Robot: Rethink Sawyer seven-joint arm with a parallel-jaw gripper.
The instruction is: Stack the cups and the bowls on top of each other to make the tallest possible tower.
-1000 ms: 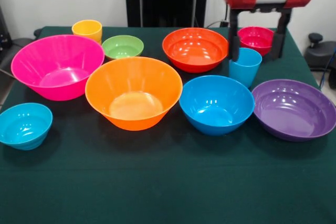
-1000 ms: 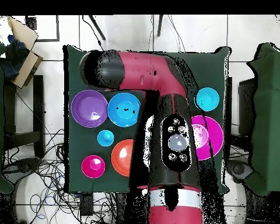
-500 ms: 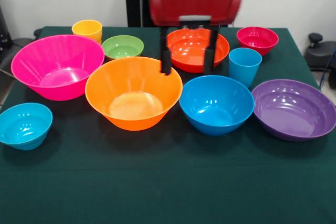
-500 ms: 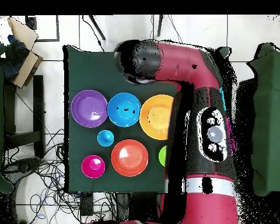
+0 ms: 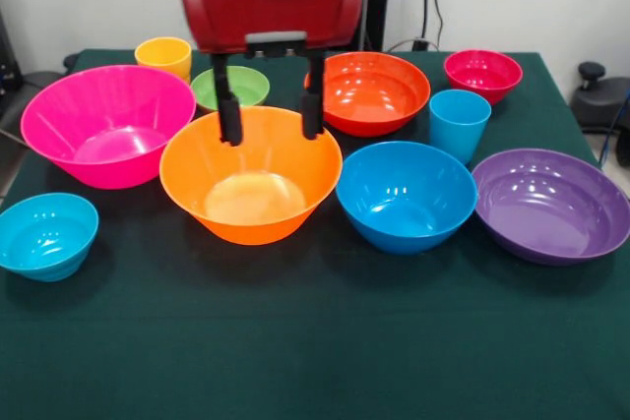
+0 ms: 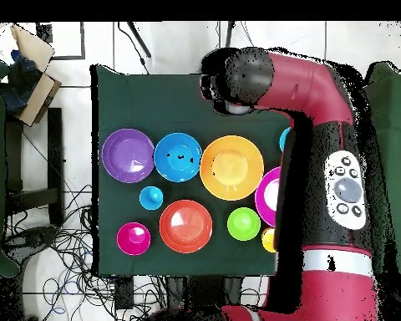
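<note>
My gripper (image 5: 271, 120) is open and empty, its two black fingers hanging high over the bare cloth on the near side of the large orange bowl (image 5: 251, 179) (image 6: 231, 167). All the pieces stand apart on the green cloth. In the front view the large pink bowl (image 5: 106, 125) is at the left, with the yellow cup (image 5: 164, 54) and green bowl (image 5: 228, 88) behind it. The teal bowl (image 5: 44, 233) is at the near left. The red-orange bowl (image 5: 369, 92), magenta bowl (image 5: 481, 73), light blue cup (image 5: 459, 123), blue bowl (image 5: 406, 194) and purple bowl (image 5: 549, 204) lie to the right.
In the overhead view the red arm (image 6: 337, 167) covers the table's right side and hides most of the pink bowl (image 6: 269, 194). The table's green cloth (image 5: 315, 341) runs bare along the near edge in the front view. Chairs stand at both sides.
The gripper has swept left in the front view, from beside the light blue cup, past the red-orange bowl, to above the cloth on the near side of the orange bowl. It stays open. No bowl or cup has moved.
</note>
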